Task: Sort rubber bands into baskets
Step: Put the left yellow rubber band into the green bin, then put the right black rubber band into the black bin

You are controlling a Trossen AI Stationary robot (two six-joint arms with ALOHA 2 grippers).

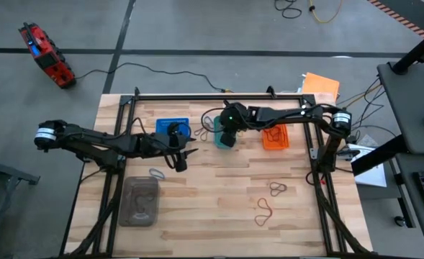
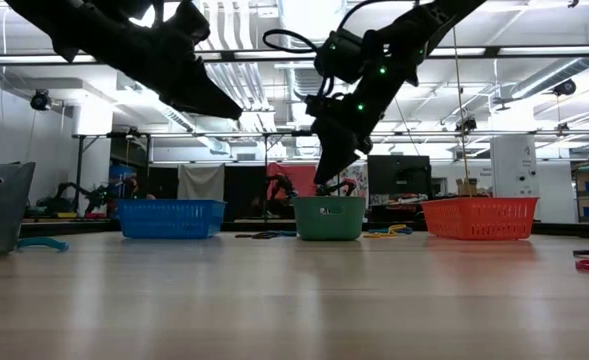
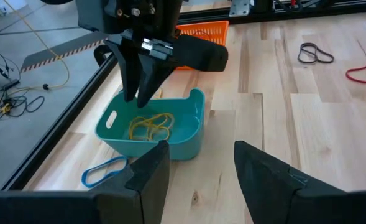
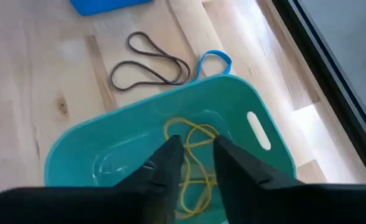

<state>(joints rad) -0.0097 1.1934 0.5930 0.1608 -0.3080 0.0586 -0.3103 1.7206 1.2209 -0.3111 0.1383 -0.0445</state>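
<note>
A: Where did the left gripper wait?

B: Spread apart and empty, near the blue perforated plastic basket; a blue rubber band lay just beside it.

A: And the right gripper?

B: Slightly parted above the teal plastic basket, yellow rubber bands directly beneath; best lift straight up, clear of the rim.

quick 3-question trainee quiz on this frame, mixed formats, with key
1. True or false: the right gripper hangs over the orange basket.
2. What colour are the bands lying inside the teal basket? A) red B) yellow C) blue
3. Fill in: in the left wrist view, a blue rubber band lies on the table beside the ____ basket.

Key:
1. False; it is above the teal basket, fingers slightly apart.
2. B, yellow bands.
3. Teal.
</note>
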